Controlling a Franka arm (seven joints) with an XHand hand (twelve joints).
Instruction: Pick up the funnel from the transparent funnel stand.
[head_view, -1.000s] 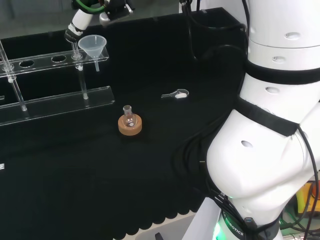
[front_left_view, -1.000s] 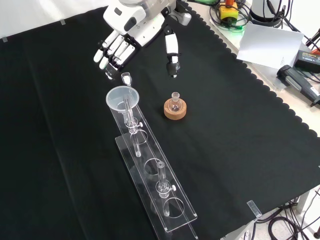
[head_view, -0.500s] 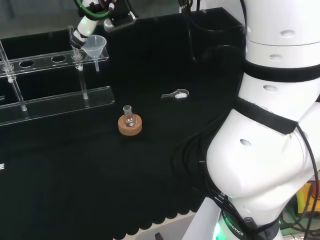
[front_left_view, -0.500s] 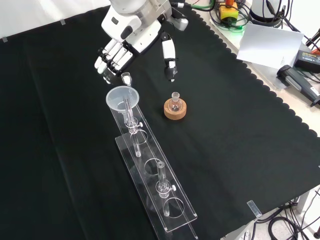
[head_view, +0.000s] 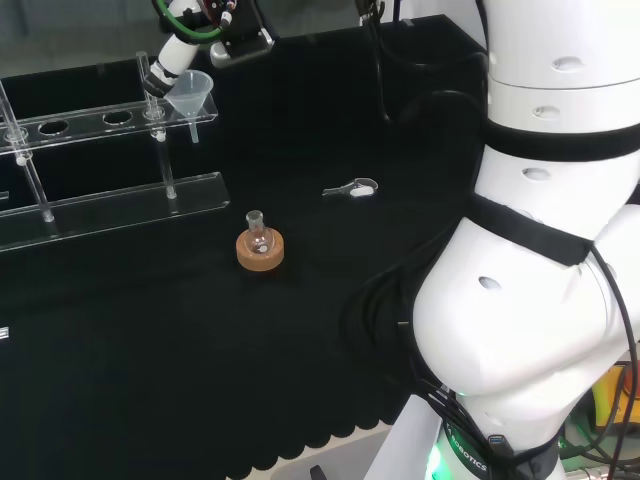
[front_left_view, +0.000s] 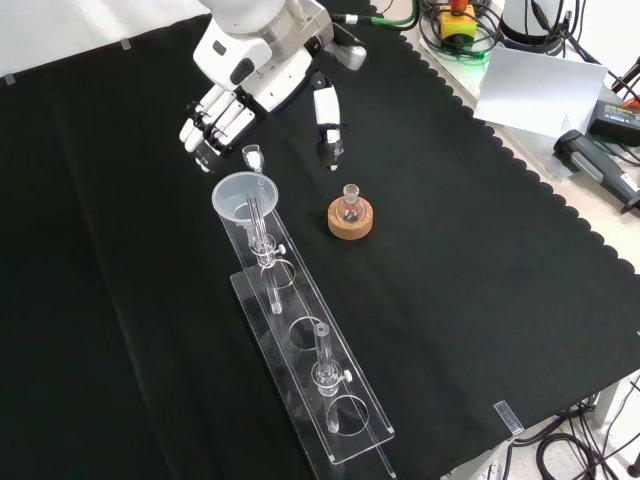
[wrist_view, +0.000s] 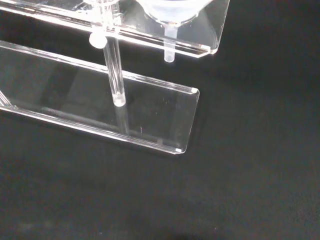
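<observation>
While seated in stand (front_left_view: 300, 330), funnel (front_left_view: 243, 196) upright, stem down

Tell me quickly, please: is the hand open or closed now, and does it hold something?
Hand: open, fingers relaxed, holding nothing; the funnel sits in the transparent stand.

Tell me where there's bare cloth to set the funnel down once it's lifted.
In the front view, bare cloth lies right of the flask on its cork ring, out to the scalloped edge, and left of the stand. It is crowded at the stand's top end, where the funnel, the hand and a small clear scoop sit close together.
</observation>
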